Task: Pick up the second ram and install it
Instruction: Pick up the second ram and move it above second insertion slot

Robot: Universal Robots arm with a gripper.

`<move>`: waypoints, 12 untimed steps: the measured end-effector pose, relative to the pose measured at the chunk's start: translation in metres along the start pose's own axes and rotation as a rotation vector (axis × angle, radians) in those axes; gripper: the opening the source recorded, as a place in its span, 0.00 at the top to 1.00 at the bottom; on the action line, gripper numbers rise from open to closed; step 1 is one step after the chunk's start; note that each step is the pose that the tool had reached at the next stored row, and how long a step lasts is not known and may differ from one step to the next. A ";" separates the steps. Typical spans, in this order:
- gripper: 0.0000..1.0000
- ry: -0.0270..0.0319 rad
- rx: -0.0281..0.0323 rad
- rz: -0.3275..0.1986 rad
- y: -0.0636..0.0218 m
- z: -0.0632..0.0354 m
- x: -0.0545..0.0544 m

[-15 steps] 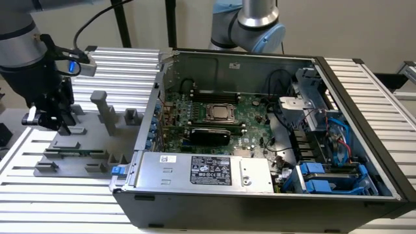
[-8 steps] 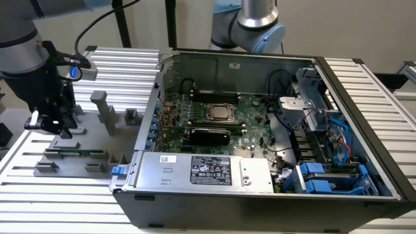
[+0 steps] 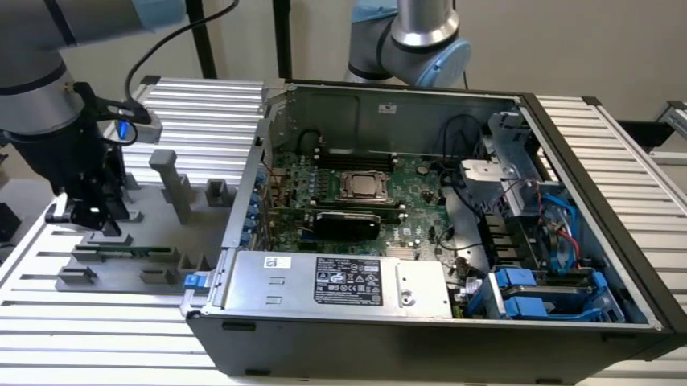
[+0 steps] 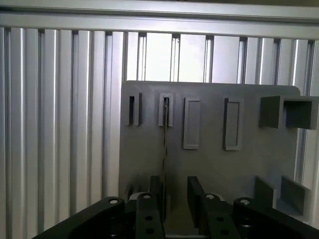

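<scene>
No wording could be read anywhere in the scene. A black label (image 3: 347, 281) with white print and rows of small symbols sat on top of the grey power supply (image 3: 424, 283) at the front of the open computer case (image 3: 429, 342), its lines too fine to make out. A small white sticker (image 3: 277, 261) lay just beside it on the same housing, toward the exterior view's left, its dark marks illegible. A pale sticker (image 3: 384, 105) showed on the case's inner back wall, equally unreadable. Any print on the processor's metal lid (image 3: 363, 186) could not be told.
</scene>
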State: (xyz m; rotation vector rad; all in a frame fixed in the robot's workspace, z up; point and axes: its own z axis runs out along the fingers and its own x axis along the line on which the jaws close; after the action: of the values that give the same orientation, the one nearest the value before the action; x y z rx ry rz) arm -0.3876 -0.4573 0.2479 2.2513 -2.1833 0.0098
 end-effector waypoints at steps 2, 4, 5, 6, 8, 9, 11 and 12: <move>0.00 0.0000 0.0014 0.000 0.0009 0.0036 0.001; 0.00 -0.0002 0.0029 0.000 0.0016 0.0074 0.002; 0.00 -0.0003 0.0036 0.000 0.0020 0.0091 0.002; 0.00 -0.0004 0.0045 0.000 0.0024 0.0111 0.003; 0.00 -0.0011 0.0064 0.000 0.0029 0.0146 0.003; 0.00 -0.0019 0.0077 0.000 0.0030 0.0165 0.003; 0.00 -0.0035 0.0099 0.000 0.0031 0.0200 0.004; 0.00 -0.0047 0.0109 0.000 0.0031 0.0217 0.004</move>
State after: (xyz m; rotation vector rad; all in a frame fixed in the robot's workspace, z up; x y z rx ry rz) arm -0.3906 -0.4619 0.2262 2.2592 -2.1910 0.0164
